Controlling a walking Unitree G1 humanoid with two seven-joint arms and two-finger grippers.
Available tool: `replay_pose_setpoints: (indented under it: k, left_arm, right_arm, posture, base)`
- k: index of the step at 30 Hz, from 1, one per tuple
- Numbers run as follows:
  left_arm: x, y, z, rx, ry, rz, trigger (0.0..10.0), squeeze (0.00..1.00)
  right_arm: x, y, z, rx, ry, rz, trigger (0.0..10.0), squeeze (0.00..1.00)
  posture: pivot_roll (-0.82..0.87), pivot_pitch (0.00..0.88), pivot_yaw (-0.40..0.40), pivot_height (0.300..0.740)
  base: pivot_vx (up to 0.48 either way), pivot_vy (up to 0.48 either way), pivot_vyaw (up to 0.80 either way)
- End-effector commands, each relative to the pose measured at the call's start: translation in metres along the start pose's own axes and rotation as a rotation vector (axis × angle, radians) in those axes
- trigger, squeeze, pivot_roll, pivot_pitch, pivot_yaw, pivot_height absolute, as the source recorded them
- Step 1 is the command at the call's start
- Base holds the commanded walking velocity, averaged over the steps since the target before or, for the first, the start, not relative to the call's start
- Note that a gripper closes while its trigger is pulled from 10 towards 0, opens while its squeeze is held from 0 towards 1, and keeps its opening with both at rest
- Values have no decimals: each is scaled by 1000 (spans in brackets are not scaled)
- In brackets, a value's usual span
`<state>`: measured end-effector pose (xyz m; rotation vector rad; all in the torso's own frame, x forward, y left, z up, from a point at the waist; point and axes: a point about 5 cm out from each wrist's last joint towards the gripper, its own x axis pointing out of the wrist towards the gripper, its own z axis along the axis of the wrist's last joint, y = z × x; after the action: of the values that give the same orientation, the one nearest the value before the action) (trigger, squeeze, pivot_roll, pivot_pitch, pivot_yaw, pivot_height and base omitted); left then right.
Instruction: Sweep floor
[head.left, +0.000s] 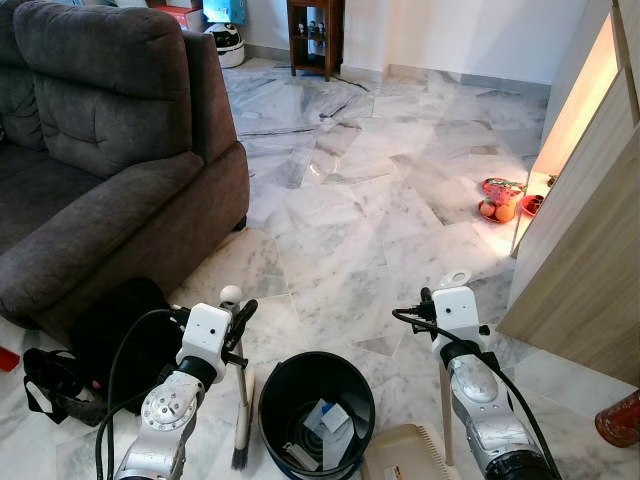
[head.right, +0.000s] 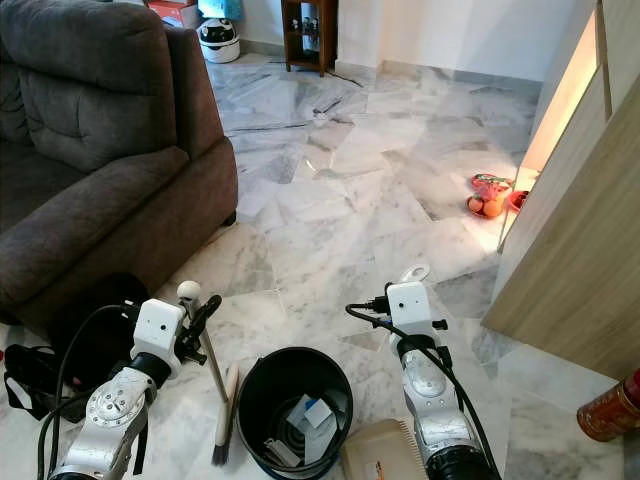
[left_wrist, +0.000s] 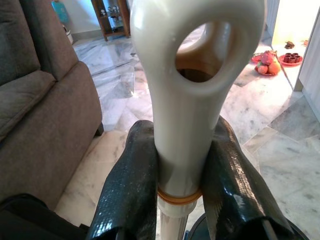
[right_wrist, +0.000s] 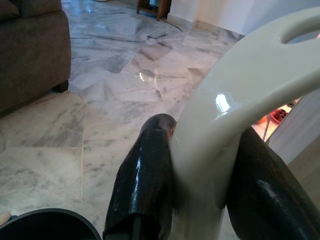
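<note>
Left gripper (left_wrist: 186, 172) has both black fingers (left_wrist: 131, 192) clamped tight around the cream broom handle (left_wrist: 192, 115), just above an orange ring, with the handle's hanging loop sticking up past them. Grey sofa (left_wrist: 42, 110) sits off to one side on the marble floor (left_wrist: 280, 150). Way back there's a wooden shelf unit (left_wrist: 111, 17) by the wall and some orange fruit (left_wrist: 269, 66) beside a red tray (left_wrist: 291, 58).

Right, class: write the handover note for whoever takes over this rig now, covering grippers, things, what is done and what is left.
Left gripper: shut on the cream plastic broom handle, brush head on the white marble floor.
Right gripper: shut on the cream dustpan handle; beige dustpan beside the black round bin.
Done: bin holds paper scraps.
Left: cannot tell; no debris visible on the floor.
</note>
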<state>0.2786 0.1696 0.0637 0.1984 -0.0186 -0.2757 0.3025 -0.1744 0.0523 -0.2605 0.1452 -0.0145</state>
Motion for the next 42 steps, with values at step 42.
replay_pose_setpoints:
  k: [42]
  left_arm:
    - [-1, 5, 7, 7, -35, 60, 10000, 0]
  right_arm:
    - [-1, -6, 26, 175, -180, -109, 10000, 0]
  posture:
    - [65, 59, 58, 740]
  base:
    - [0, 0, 0]
